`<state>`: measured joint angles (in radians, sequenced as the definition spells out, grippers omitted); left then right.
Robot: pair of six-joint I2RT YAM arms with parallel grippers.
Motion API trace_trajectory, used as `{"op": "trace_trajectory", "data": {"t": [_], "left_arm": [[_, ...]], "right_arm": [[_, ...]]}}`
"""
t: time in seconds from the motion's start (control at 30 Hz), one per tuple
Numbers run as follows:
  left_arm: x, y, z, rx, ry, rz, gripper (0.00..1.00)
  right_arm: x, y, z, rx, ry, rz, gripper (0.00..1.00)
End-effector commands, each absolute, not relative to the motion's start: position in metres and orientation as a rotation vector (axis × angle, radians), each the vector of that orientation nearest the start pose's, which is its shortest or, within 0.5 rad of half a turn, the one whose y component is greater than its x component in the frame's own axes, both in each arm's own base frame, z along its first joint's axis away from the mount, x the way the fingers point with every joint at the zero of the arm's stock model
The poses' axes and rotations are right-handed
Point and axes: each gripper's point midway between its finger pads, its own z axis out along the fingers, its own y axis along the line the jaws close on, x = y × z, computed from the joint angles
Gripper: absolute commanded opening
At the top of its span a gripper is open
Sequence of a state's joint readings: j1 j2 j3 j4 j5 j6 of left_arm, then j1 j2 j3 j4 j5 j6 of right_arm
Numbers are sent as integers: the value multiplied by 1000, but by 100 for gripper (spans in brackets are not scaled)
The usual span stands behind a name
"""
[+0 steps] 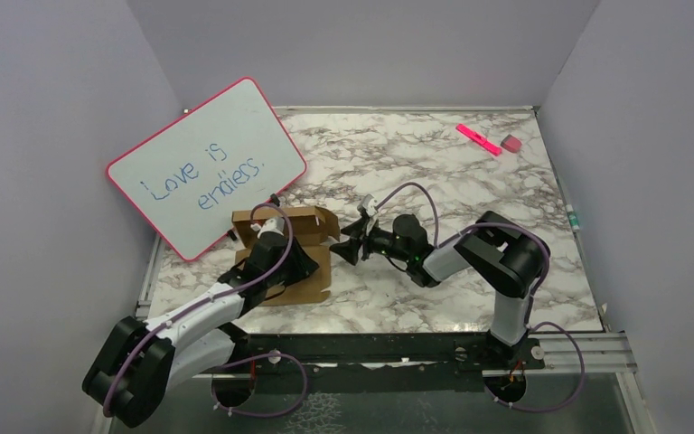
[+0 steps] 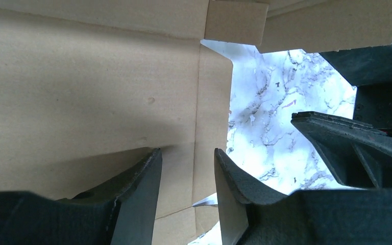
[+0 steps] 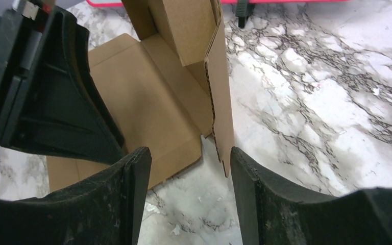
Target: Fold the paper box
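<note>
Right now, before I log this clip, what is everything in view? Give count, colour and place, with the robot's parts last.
paper box: one, brown, centre-left of the table, partly folded, flaps raised
whiteboard: one, white with pink frame, blue handwriting, rear left behind the box
marker: one, pink, rear right
eraser: one, pinkish-grey, just right of the marker
table: one, white-grey marble
left arm: one, grey-black, purple cable, reaching over the box
right arm: one, same colours, reaching towards the box's right side
left claw: one, black, partly closed, over a flat box panel
right claw: one, black, open, at an upright flap's edge
</note>
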<state>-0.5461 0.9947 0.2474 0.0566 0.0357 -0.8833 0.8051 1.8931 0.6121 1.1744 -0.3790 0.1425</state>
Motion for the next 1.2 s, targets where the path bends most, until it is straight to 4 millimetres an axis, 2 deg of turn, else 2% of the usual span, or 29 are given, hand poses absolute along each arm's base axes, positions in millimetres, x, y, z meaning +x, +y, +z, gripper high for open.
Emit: {"op": "trace_trajectory", "data": {"t": [0.0,0.2,0.37,0.47,0.6,0.87,1.17], "left_arm": [[226,-160,48,-312,2329,-613,44],[239,-145,65,-291,2262,-500,46],[244,-128,56,-314,2241,-383,47],[244,-129,49,-302,2259,-376,47],[243,-142,44,-248,2290,-434,48],[236,-179,43,-198,2307,-648,48],[236,-245,76,-68,2237,-855,49]], "right_arm": [[282,365,85,-829,1567,894,63],[295,365,90,-805,1558,848,62],[305,373,96,-781,1528,846,56],[307,377,98,-782,1513,855,52],[310,379,97,-782,1511,850,40],[313,362,99,-808,1500,729,3],[323,316,95,-926,1512,496,1]]}}
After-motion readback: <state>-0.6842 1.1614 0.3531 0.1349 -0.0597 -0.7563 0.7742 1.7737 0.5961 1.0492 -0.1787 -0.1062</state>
